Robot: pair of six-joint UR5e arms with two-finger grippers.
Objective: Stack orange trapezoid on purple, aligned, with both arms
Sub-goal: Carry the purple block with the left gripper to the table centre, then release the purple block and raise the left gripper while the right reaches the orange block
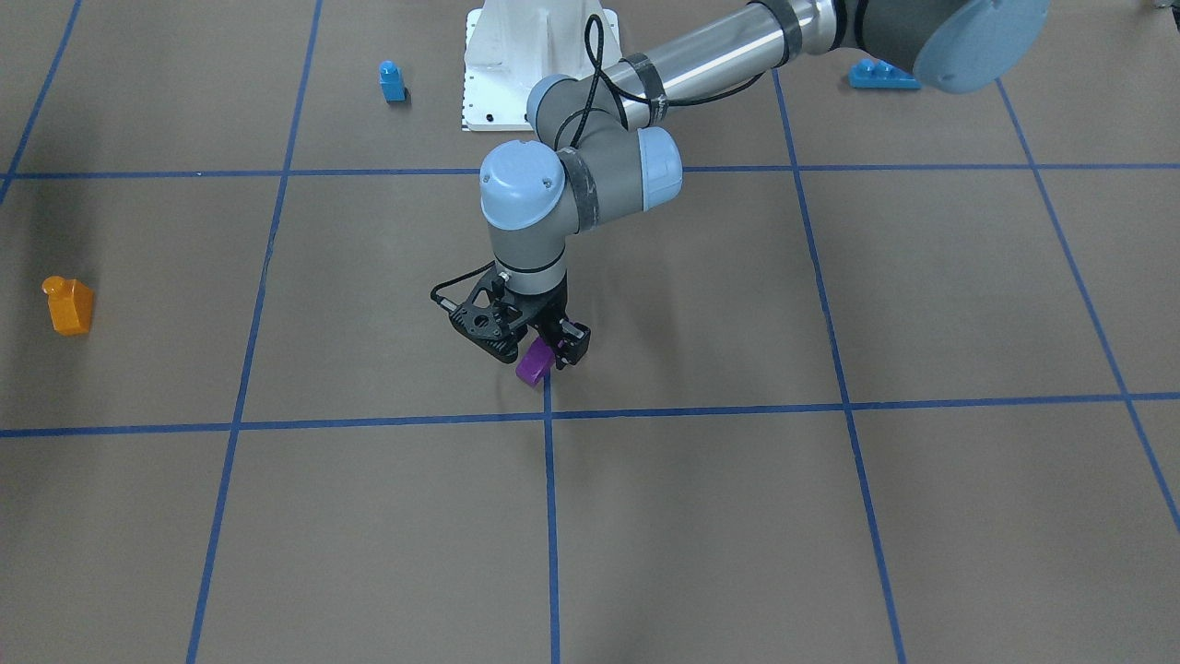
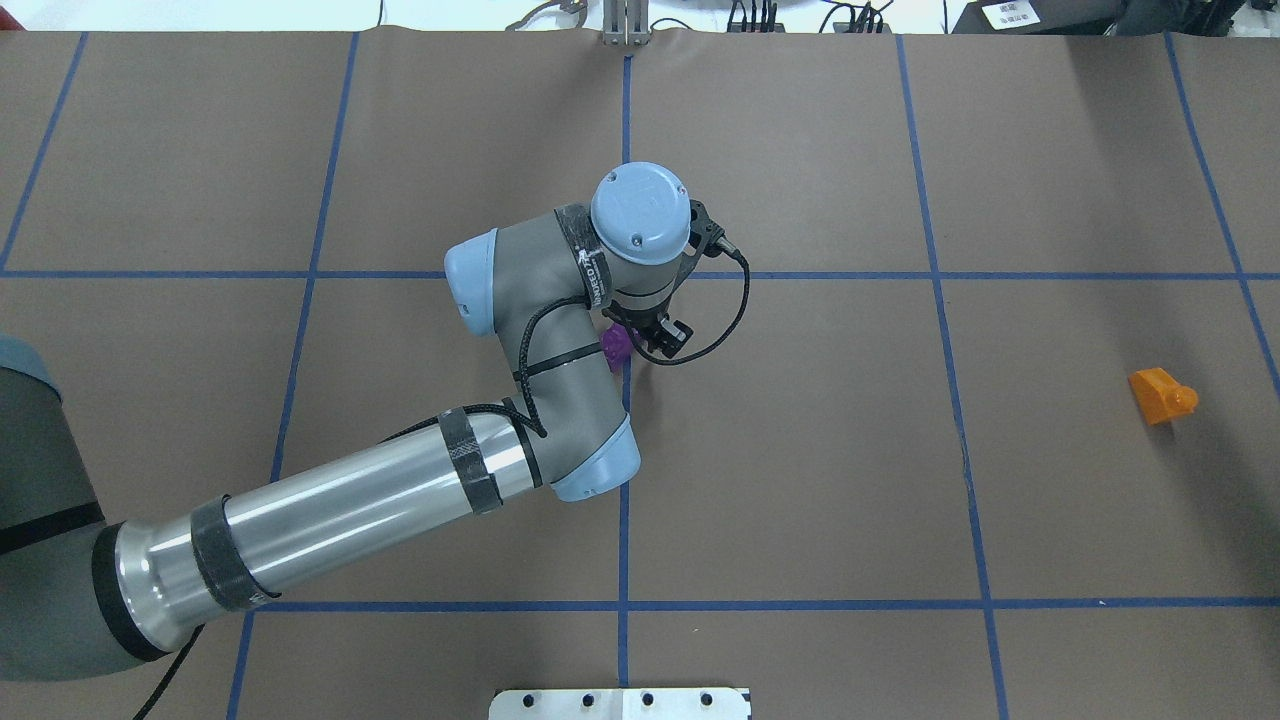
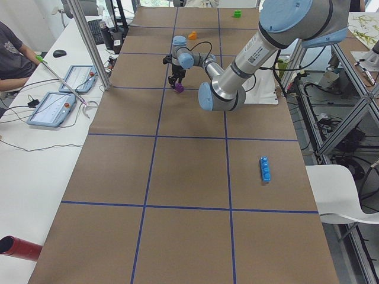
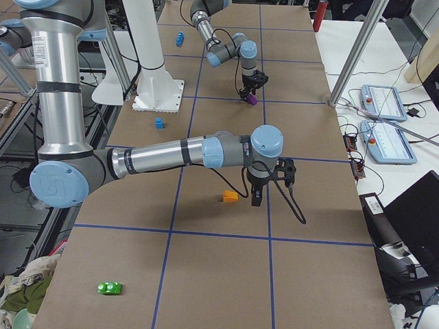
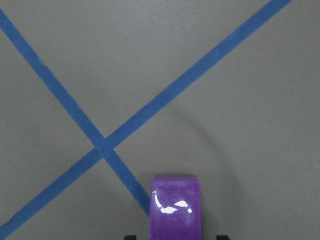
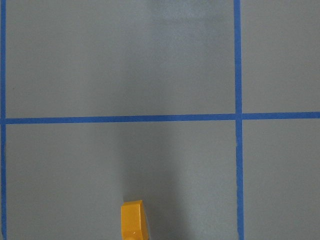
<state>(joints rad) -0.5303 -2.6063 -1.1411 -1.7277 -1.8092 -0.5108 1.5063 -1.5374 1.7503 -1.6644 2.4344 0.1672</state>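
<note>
Left gripper (image 1: 536, 355) is opening around the purple (image 1: 532, 367), just by the tape crossing (image 1: 548, 415). Over to the right, the orange trapezoid (image 2: 1160, 393) sits alone, with the right gripper (image 4: 257, 197) hovering near it (jaws unreadable from here). That brick looks light, rigid and probably slippery, so pinch the flat sides, never the slope.

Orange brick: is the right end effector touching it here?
Apart. The overhead view shows the orange brick alone on the table, nothing on it; the right end effector appears only in the right side view.
</note>
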